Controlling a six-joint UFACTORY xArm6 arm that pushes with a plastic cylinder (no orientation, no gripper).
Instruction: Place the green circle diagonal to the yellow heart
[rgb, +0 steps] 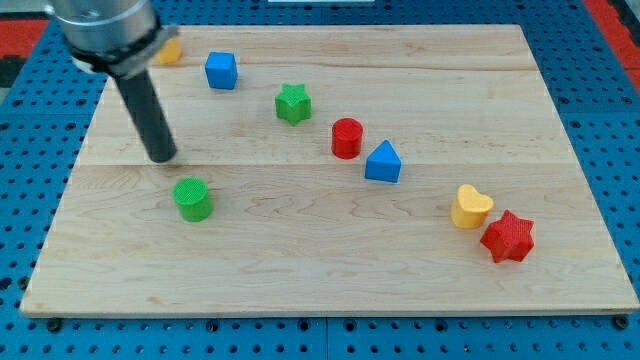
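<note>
Only one camera here, so one view to go through. My tip (161, 156) is sitting on the board (300, 270) in the left part of the frame, just above and a bit left of the green circle (192, 198). There's a small gap between them, so it's not touching the block. The rod is leaning up toward the upper left corner, where its fat grey mount is filling the frame. No fingers on this rig, just a plain rod, so nothing is spread, pressed or pinching.

The green circle is standing alone at left-centre, well apart from everything else. The yellow heart (470, 206) is sitting way over at the right, lower than the middle, and a red star (508, 237) is touching or just about touching its lower right side; can't tell which.

The rest are lining up in a loose diagonal running from upper left down to the right: a blue cube (221, 70), a green star (293, 103), a red cylinder (346, 137) and a blue triangle (383, 162) just beside it. An orange-yellow block (168, 51) is peeking out behind the mount at upper left, shape mostly hidden.
</note>
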